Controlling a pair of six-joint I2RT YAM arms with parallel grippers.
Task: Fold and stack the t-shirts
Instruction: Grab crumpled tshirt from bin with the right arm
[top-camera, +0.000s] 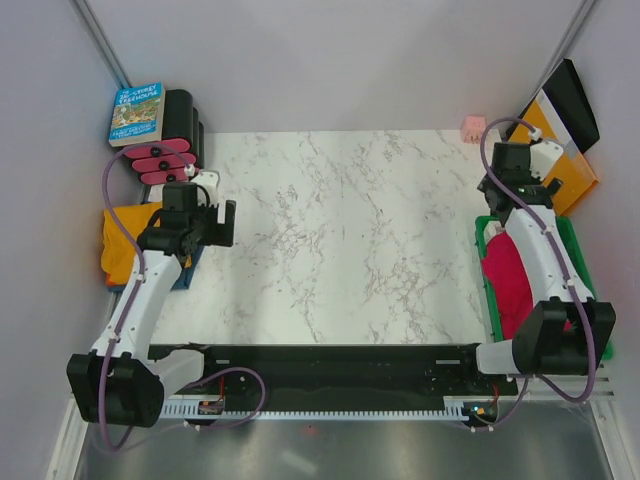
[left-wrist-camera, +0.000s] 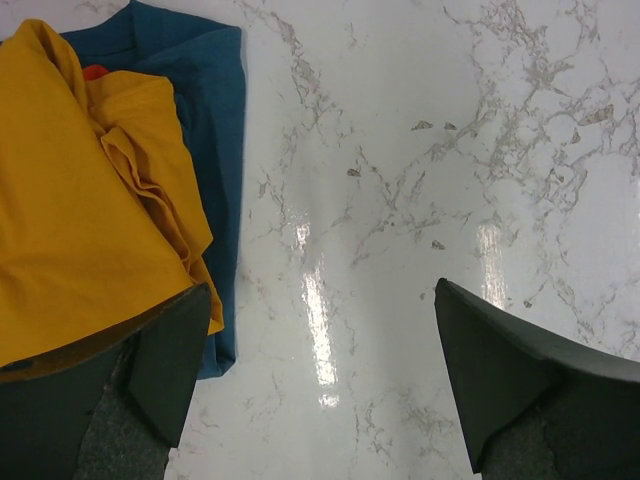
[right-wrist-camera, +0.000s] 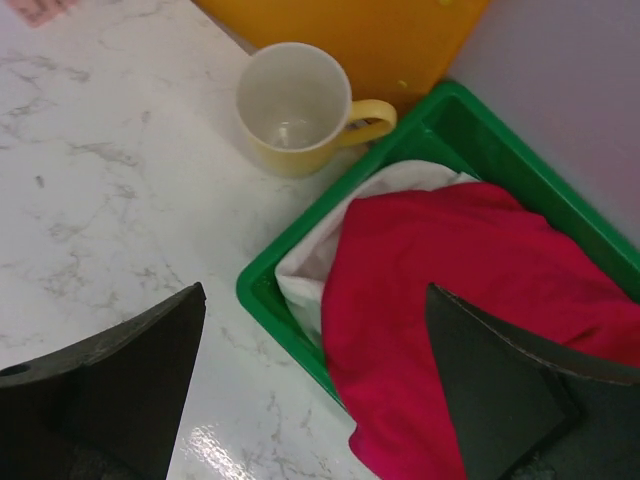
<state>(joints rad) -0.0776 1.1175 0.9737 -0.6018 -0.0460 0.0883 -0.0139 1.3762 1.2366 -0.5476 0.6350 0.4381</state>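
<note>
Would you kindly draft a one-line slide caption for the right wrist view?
Open right fingers above a crimson t-shirt in a green bin, empty yellow mug beside it.

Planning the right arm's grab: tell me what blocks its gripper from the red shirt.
Nothing visible. The open right gripper hangs over the red shirt, which lies uppermost in the green bin; the mug stands outside it.

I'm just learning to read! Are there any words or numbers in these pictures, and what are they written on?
Book cover, blue: yellow title lettering, too small and blurred to read.
Orange t-shirt, dark blue t-shirt, red t-shirt: no writing shows.
Mug and green bin: no writing shows.
</note>
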